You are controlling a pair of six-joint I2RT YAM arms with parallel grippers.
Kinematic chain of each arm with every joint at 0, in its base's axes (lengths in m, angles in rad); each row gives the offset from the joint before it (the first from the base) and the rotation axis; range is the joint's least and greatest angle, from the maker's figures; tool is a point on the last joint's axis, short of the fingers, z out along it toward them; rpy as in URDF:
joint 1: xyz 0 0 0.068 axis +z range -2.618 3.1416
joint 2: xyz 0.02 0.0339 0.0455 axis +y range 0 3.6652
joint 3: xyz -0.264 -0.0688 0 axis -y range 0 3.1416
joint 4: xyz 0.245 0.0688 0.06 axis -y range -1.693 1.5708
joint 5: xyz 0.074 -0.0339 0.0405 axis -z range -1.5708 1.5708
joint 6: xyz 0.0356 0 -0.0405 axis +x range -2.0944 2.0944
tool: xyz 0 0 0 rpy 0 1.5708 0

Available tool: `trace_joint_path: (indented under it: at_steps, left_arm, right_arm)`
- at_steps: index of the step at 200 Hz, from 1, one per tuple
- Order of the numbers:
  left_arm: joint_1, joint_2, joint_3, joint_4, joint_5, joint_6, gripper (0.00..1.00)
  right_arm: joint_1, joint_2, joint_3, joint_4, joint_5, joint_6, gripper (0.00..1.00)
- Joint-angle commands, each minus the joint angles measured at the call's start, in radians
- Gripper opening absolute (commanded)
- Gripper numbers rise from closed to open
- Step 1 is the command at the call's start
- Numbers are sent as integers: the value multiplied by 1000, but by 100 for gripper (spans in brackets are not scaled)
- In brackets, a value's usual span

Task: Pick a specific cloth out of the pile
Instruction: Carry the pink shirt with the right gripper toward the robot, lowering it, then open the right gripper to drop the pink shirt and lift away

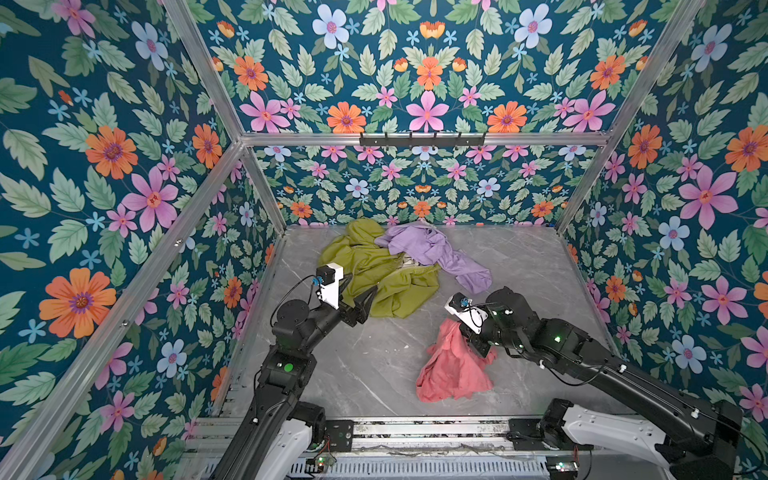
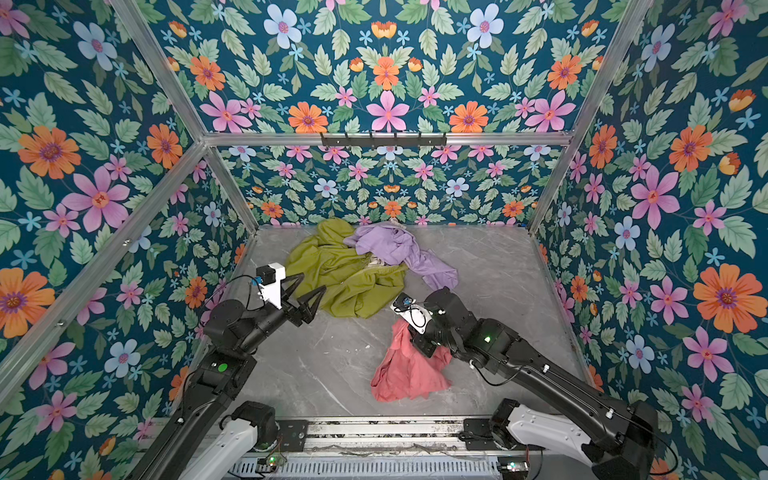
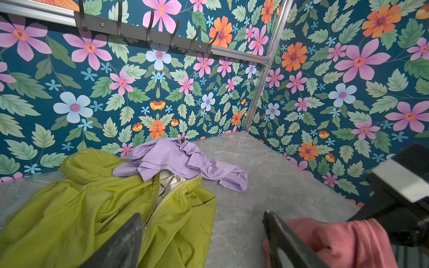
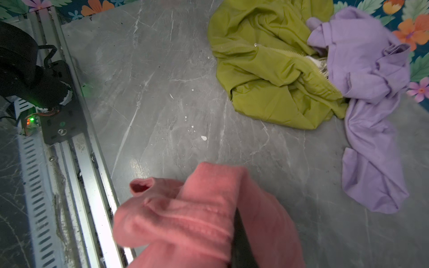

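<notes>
Right gripper (image 1: pixel 473 338) clenched on salmon-pink cloth (image 1: pixel 449 370), top bunched up, hem on grey table (image 1: pixel 374 365), well apart from pile (image 1: pixel 415 257). Left gripper (image 2: pixel 312 283) jaws spread, empty, near olive-green cloth (image 2: pixel 353 286).

On the faintly glossy marble-look table (image 1: pixel 374 365), the salmon-pink cloth (image 4: pixel 197 220) looks soft, matt and fleecy, the olive-green cloth (image 3: pixel 92 208) thin and slightly shiny, the lilac cloth (image 3: pixel 176 160) matt and smooth, the rail (image 1: pixel 428 434) at the table's edge bare metal.
</notes>
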Motion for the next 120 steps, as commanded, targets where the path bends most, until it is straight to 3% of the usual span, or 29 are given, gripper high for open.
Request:
trace_joint_path:
  at_steps: [1,58,120]
  left_arm:
    - [2,4,0,41,11,-1,83]
    - [2,6,-4,47,11,-4,83]
    - [2,-5,-15,45,8,-4,83]
  right_arm:
    - [2,28,-15,16,-66,110,0]
    - [5,134,-69,73,-138,231,0]
    - [6,329,-44,58,-205,279,0]
